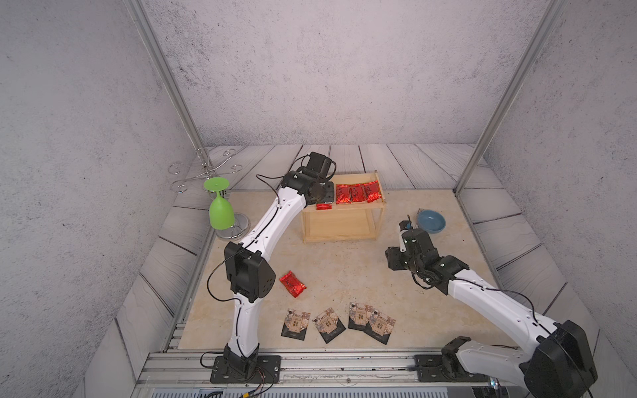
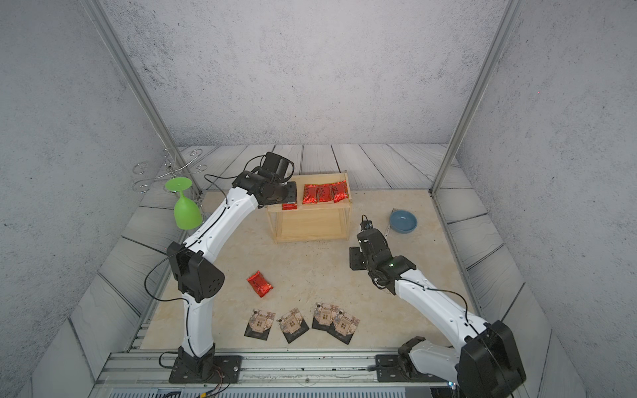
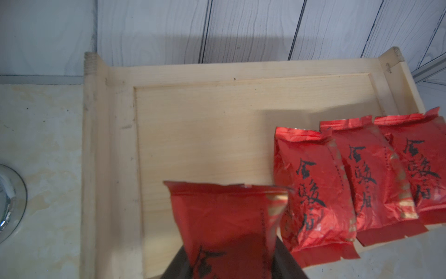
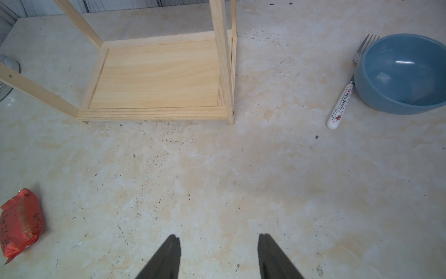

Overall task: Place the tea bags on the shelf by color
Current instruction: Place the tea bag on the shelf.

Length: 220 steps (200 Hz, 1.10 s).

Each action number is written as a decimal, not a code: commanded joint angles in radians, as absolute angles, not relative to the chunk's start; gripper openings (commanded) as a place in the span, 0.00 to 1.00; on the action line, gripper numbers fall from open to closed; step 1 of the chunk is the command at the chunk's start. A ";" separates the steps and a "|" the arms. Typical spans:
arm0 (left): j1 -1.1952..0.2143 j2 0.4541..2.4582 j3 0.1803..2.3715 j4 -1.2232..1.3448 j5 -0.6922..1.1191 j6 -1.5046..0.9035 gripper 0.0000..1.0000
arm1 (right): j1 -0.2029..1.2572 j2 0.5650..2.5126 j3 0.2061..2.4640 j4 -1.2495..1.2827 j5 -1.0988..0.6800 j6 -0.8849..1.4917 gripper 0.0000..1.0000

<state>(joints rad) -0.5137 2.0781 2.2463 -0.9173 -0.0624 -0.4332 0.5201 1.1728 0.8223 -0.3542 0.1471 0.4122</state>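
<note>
Your left gripper [image 3: 231, 263] pinches red foil sachet [image 3: 224, 217] over top board [image 3: 193, 120] of wooden shelf [image 1: 337, 225], so it can land left of three red sachets [image 1: 356, 193] lying in row. Foil shiny, crinkly, puffy. Your right gripper [image 4: 219, 256] open, empty, above table [image 4: 241, 181]. One red sachet [image 1: 292, 283] and four flat black packets [image 1: 330, 324] lie on near table. Smooth bottom board [image 4: 156, 75] bare, likely for black ones.

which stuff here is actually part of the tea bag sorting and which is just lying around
Job: shelf; three red sachets on its top tier; held red sachet in the left end effector; loose red sachet; four black packets, not yet shelved.
Lying about: green glass; chrome rack; blue bowl; fork.
</note>
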 commanded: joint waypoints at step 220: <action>-0.495 2.019 2.276 -0.955 0.003 -0.545 0.62 | 0.515 1.175 0.827 -0.342 0.112 0.418 0.56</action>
<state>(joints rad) -0.4995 2.1403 2.2993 -0.8951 0.0082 -0.4976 0.5194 1.1732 0.8188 -0.3408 0.1211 0.4149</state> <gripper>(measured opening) 0.621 0.565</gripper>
